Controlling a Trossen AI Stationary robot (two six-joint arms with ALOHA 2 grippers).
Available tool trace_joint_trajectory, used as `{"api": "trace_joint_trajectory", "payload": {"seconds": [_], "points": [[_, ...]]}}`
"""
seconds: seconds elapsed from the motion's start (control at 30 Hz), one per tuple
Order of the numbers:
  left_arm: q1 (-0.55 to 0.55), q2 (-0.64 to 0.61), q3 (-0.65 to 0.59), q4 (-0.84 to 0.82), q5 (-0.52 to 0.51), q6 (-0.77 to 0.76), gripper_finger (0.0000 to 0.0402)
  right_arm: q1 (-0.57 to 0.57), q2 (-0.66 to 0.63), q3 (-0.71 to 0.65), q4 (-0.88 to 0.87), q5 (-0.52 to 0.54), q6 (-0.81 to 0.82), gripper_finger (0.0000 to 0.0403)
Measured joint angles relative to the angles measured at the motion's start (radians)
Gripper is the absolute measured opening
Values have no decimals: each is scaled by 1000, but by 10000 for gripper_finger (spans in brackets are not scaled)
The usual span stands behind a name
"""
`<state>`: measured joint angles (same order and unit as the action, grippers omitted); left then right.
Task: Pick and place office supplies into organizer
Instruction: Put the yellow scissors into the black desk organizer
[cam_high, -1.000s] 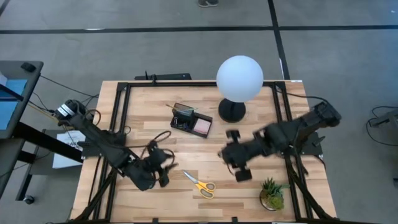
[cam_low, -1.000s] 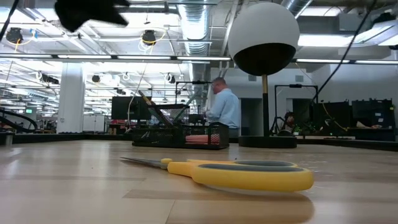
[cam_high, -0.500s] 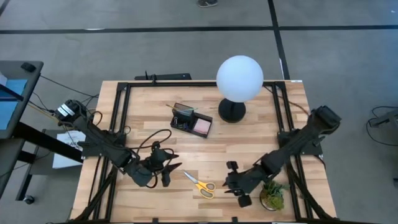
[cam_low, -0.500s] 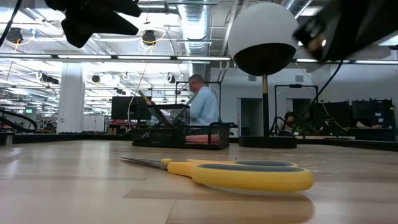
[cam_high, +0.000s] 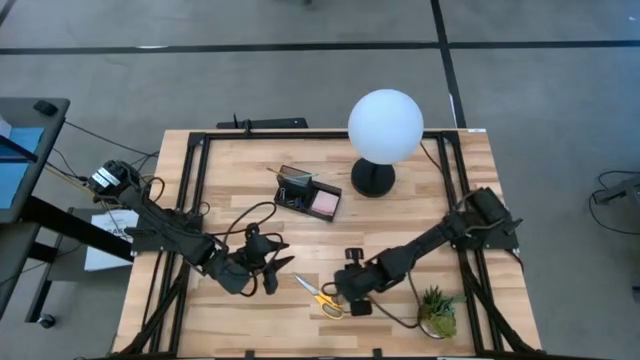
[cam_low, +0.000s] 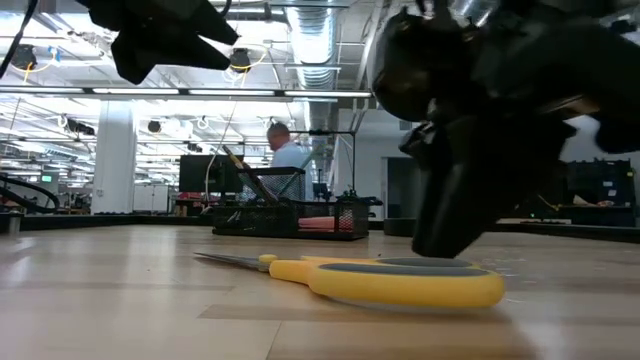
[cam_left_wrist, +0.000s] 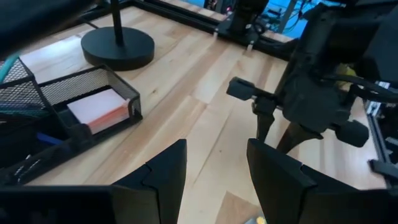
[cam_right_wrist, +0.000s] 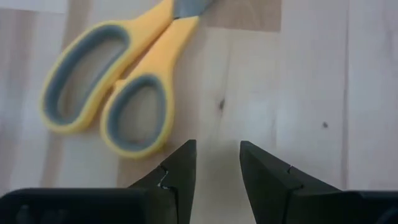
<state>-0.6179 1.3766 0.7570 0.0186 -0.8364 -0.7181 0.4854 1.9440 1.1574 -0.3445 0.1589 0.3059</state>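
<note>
The yellow-handled scissors (cam_high: 320, 296) lie flat on the wooden table near its front edge; the low view shows them close up (cam_low: 380, 281). My right gripper (cam_high: 340, 291) hangs low just right of their handles (cam_right_wrist: 112, 93), open, with only bare wood between its fingers (cam_right_wrist: 214, 165). My left gripper (cam_high: 274, 268) hovers open left of the scissors, above the table (cam_left_wrist: 214, 168). The black organizer (cam_high: 307, 193) stands at mid-table with pens in its cup and a pink sticky-note pad (cam_left_wrist: 99, 107) in its tray.
A white globe lamp (cam_high: 385, 124) on a black base (cam_high: 372, 179) stands right of the organizer. A small green potted plant (cam_high: 437, 311) sits at the near right corner, close in front of my right arm. A person (cam_low: 290, 160) moves in the room beyond the table.
My right gripper has dropped from high above mid-table down to table height and moved toward the near edge and leftward, ending beside the scissors' handles, still open. The scissors have not moved. The person in the background has walked to the left.
</note>
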Motion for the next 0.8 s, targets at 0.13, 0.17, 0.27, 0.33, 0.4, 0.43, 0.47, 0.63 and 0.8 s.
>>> {"api": "trace_joint_trajectory", "payload": {"seconds": [0.13, 0.17, 0.27, 0.33, 0.4, 0.43, 0.47, 0.63, 0.8], "points": [[3, 0, 0, -31, 2, -9, 164, -4, 26, 67, -61, 0, 0, 117], [3, 0, 0, -31, 2, -11, 164, -3, 25, 80, -84, -1, 0, 117], [2, 0, 0, -28, 2, -12, 164, -3, 25, 104, -91, -1, 0, 117], [2, 0, 0, -31, 2, -12, 164, 0, 25, 111, -92, -1, 1, 117], [2, 0, 0, -30, 2, -8, 164, 5, 25, 115, -78, -1, 23, 117], [3, 0, 0, -30, 2, -7, 164, 8, 25, 115, -70, -1, 42, 117], [3, 0, 0, -31, 2, -7, 164, 8, 33, 116, -64, -3, 62, 117], [2, 0, 0, -31, 2, -3, 164, 11, 42, 115, -67, -4, 96, 117], [2, 0, 0, -36, 2, -2, 164, 13, 41, 115, -64, -3, 106, 117]]}}
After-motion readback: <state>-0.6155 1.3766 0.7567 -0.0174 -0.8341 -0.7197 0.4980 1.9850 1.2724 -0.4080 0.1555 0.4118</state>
